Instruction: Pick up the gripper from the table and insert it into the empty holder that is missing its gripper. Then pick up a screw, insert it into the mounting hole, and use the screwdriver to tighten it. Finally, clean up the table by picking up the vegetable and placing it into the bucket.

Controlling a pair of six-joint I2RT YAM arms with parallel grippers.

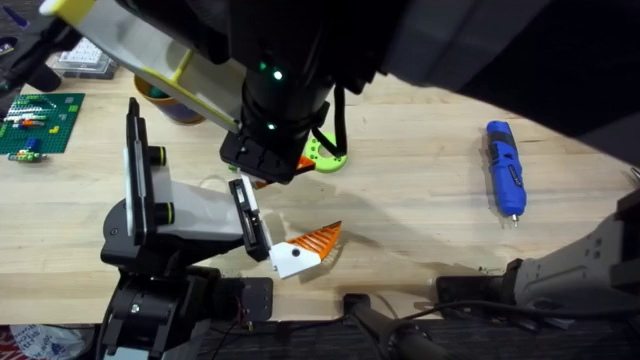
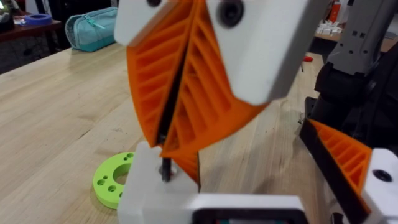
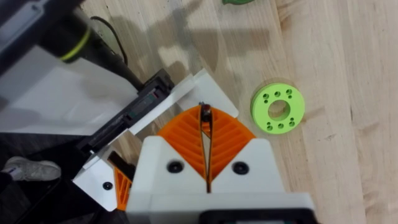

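Screw point(image 2: 166, 169) pinched at the very tip of your right gripper point(image 3: 204, 115), the orange ribbed fingers point(image 2: 205, 106) pressed together with only a thin seam between them, and that little dark shank is all they carry. Straight under the fingertips sits the gripper point(image 2: 146, 186), its white base touching the screw's lower end at what looks like a hole; how deep the screw sits, you cannot tell. That base is part of the holder point(image 1: 200, 210), whose white body and tall black upright plate run away from your hand on the side opposite the lime ring point(image 3: 278, 109), which lies flat on the table point(image 1: 420, 215) just beside your fingers. A second orange-ribbed finger point(image 1: 305, 248) sticks out from the holder's end, near your hand but not touching it. The screwdriver point(image 1: 505, 170) lies well apart from your gripper, out on open wood, bit end free.
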